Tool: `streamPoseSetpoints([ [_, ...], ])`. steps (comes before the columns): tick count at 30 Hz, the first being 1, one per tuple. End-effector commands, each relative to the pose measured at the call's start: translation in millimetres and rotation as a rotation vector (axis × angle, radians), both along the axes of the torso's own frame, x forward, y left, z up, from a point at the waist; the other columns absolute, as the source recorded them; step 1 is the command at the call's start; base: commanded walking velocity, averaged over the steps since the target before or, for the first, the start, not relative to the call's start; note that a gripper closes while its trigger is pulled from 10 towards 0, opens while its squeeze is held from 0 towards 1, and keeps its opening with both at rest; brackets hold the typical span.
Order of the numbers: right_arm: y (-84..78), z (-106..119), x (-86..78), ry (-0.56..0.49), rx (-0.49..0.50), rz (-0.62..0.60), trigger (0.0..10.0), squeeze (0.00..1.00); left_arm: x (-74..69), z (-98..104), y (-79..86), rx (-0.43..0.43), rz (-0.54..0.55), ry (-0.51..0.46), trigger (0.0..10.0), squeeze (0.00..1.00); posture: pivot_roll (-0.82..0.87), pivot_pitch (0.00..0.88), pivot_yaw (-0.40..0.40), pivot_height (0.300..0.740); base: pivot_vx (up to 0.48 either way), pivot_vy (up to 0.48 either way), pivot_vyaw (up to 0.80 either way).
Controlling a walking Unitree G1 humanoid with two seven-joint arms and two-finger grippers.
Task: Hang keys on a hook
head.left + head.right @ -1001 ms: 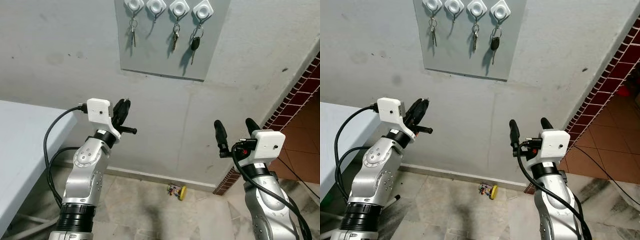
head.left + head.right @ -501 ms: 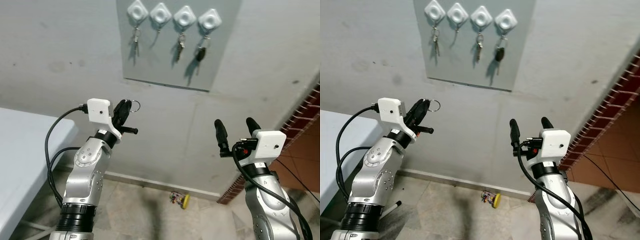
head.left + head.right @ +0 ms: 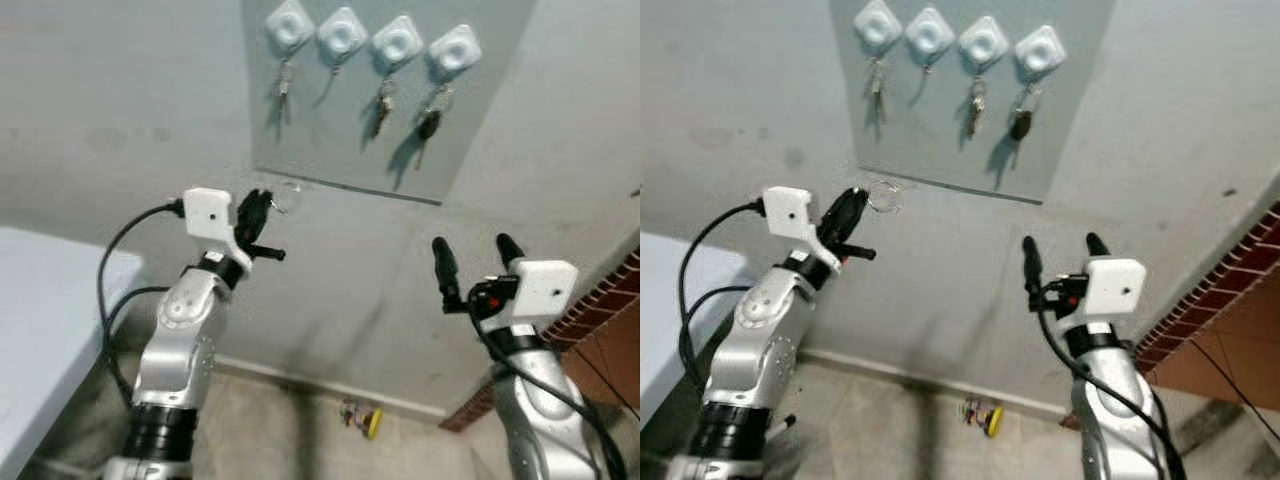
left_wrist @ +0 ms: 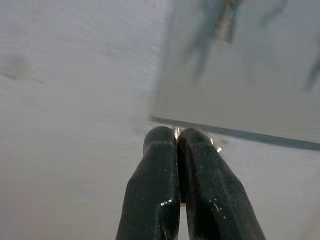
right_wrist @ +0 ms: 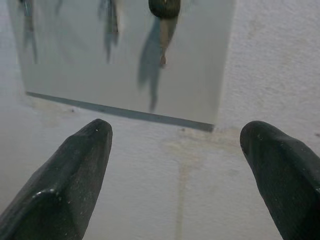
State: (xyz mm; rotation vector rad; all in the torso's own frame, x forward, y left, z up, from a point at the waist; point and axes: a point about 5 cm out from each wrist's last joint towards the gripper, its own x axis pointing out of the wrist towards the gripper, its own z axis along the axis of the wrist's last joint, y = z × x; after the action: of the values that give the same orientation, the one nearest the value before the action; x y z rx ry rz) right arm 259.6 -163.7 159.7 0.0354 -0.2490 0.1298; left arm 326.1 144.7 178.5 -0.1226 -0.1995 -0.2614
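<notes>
Pinching a key ring (image 3: 287,196) below the hook panel (image 3: 380,100), left gripper (image 4: 176,137) pressed together, right gripper (image 5: 175,150) spread wide.

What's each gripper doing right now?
Left gripper: shut on the key ring, raised below the hook board.
Right gripper: open, holding nothing.

Board (image 3: 340,130) — four hooks (image 3: 343,36) (keys (image 3: 381,100) below).

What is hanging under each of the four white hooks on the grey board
On the grey board, the first hook, third hook and fourth hook each carry keys; the fourth's has a black head. The second hook looks bare. Blur hides key details.
</notes>
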Motion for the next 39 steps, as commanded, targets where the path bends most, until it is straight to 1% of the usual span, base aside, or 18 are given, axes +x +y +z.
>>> streamPoseSetpoints([
  [1, -5.9, 2.7, -1.7, -0.007, -0.004, -0.015, 10.0, 0.0, -0.3, 10.0, -9.3, 0.007, -0.03, -0.042, 10.0, 0.0, -0.01, 0.077, -0.025, 0.74, 0.0, 0.0, 0.0],
  [4, -6.0, 3.6, -1.2, -0.008, -0.005, -0.013, 10.0, 0.0, -0.3, 14.6, -13.4, 0.008, -0.061, -0.06, 10.0, 0.0, -0.01, 0.077, -0.025, 0.74, 0.0, 0.0, 0.0],
  [5, -5.8, 4.1, -0.9, -0.01, -0.006, -0.012, 10.0, 0.0, 0.4, 15.9, -14.5, 0.018, -0.064, -0.065, 10.0, 0.0, -0.01, 0.077, -0.025, 0.74, 0.0, 0.0, 0.0],
  [8, -4.6, 8.4, 2.1, -0.023, -0.011, -0.004, 10.0, 0.0, 3.6, 23.3, -22.6, 0.059, -0.123, -0.101, 10.0, 0.0, -0.01, 0.08, -0.027, 0.74, 0.0, 0.0, 0.0],
  [10, -4.6, 9.6, 3.0, -0.026, -0.01, -0.002, 10.0, 0.0, 4.9, 24.8, -24.4, 0.056, -0.14, -0.102, 10.0, 0.0, -0.01, 0.08, -0.027, 0.74, 0.0, 0.0, 0.0],
  [12, -4.1, 13.0, 5.7, -0.039, -0.019, 0.006, 10.0, 0.0, 8.0, 30.4, -29.6, 0.089, -0.171, -0.124, 10.0, 0.0, -0.01, 0.079, -0.024, 0.74, 0.0, 0.0, 0.0],
  [13, -4.1, 13.0, 5.7, -0.039, -0.019, 0.006, 10.0, 0.0, 8.0, 30.4, -29.6, 0.089, -0.171, -0.124, 10.0, 0.0, -0.01, 0.079, -0.024, 0.74, 0.0, 0.0, 0.0],
  [15, -2.6, 21.3, 12.7, -0.07, -0.031, 0.022, 10.0, 0.0, 14.6, 35.8, -36.6, 0.13, -0.212, -0.142, 10.0, 0.0, -0.02, 0.076, -0.016, 0.74, 0.0, 0.0, 0.0],
  [19, -2.1, 26.7, 17.1, -0.089, -0.034, 0.025, 10.0, 0.0, 18.4, 39.3, -38.9, 0.145, -0.225, -0.156, 10.0, 0.0, -0.02, 0.076, -0.014, 0.74, 0.0, 0.0, 0.0],
  [21, -0.6, 36.1, 23.6, -0.123, -0.037, 0.034, 10.0, 0.0, 24.9, 45.4, -41.5, 0.156, -0.234, -0.171, 10.0, 0.0, -0.02, 0.073, -0.005, 0.74, 0.0, 0.0, 0.0],
  [25, 1.7, 45.4, 30.2, -0.157, -0.032, 0.043, 10.0, 0.0, 31.1, 52.3, -43.6, 0.156, -0.237, -0.192, 10.0, 0.0, -0.03, 0.069, -0.002, 0.74, 0.0, 0.0, 0.0],
  [27, 8.1, 56.9, 32.8, -0.212, -0.016, 0.094, 10.0, 0.0, 34.4, 58.7, -45.5, 0.149, -0.238, -0.213, 10.0, 0.0, -0.03, 0.066, 0.0, 0.74, 0.0, 0.0, 0.0],
  [28, 8.1, 56.9, 32.8, -0.212, -0.016, 0.094, 10.0, 0.0, 34.4, 58.7, -45.5, 0.149, -0.238, -0.213, 10.0, 0.0, -0.03, 0.066, 0.0, 0.74, 0.0, 0.0, 0.0],
  [30, 16.4, 63.2, 31.4, -0.24, -0.009, 0.167, 10.0, 0.0, 34.9, 61.4, -47.1, 0.154, -0.244, -0.228, 10.0, 0.0, -0.03, 0.066, 0.0, 0.74, 0.0, 0.0, 0.0],
  [34, 27.2, 65.9, 28.3, -0.254, -0.003, 0.255, 10.0, 0.0, 36.6, 64.1, -46.6, 0.155, -0.247, -0.244, 10.0, 0.0, -0.02, 0.06, -0.001, 0.74, 0.0, 0.0, 0.0],
  [39, 33.9, 62.6, 26.9, -0.232, -0.005, 0.316, 10.0, 0.0, 37.4, 73.5, -45.3, 0.153, -0.242, -0.276, 10.0, 0.0, -0.02, 0.069, -0.008, 0.74, 0.0, 0.0, 0.0],
])
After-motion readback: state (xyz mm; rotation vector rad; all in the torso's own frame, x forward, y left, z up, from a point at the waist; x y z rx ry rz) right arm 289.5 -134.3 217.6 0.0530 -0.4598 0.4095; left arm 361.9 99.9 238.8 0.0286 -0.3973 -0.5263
